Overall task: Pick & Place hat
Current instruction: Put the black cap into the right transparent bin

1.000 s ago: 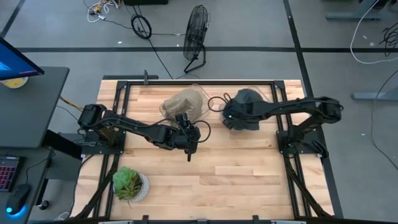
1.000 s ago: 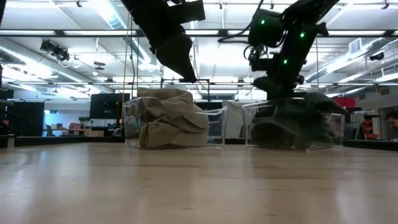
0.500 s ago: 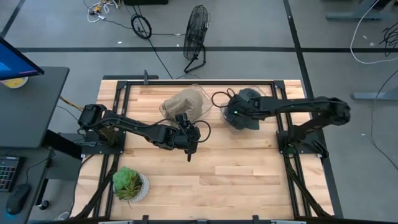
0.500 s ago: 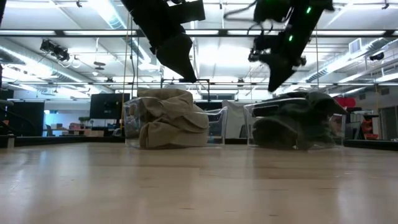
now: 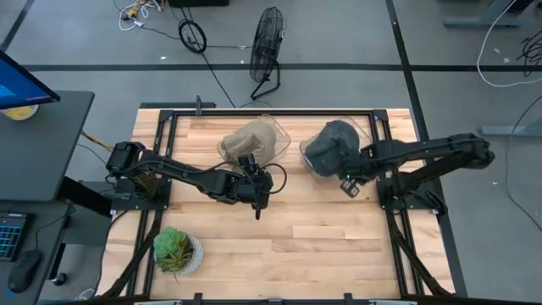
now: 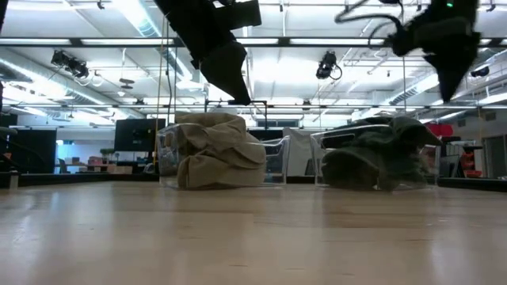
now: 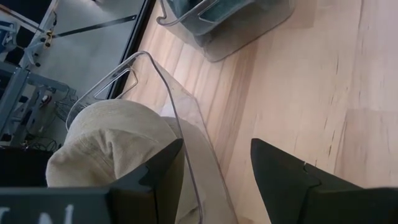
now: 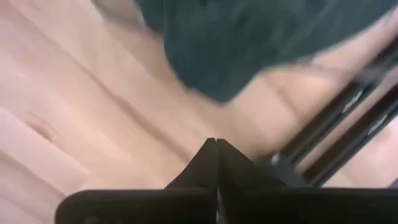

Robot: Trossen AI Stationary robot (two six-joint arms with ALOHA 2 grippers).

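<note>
A beige hat (image 5: 251, 138) lies crumpled in a clear container (image 5: 280, 134) at the table's far middle. The left wrist view shows the same beige hat (image 7: 106, 140). A dark green hat (image 5: 327, 146) fills a second clear container (image 6: 333, 141) to its right. My left gripper (image 5: 260, 190) hangs open above the table, just near of the beige hat, touching nothing. My right gripper (image 5: 348, 184) is shut and empty, raised off the table at the near right of the dark green hat (image 8: 249, 43).
A potted green plant (image 5: 176, 250) stands at the table's near left corner. Black frame rails (image 5: 385, 182) run along the table's right side under my right arm. Bare wood (image 5: 322, 246) spreads across the near half of the table.
My right gripper has risen from the dark green hat's container and swung toward the table's right and near side. The dark green hat stays in its container.
</note>
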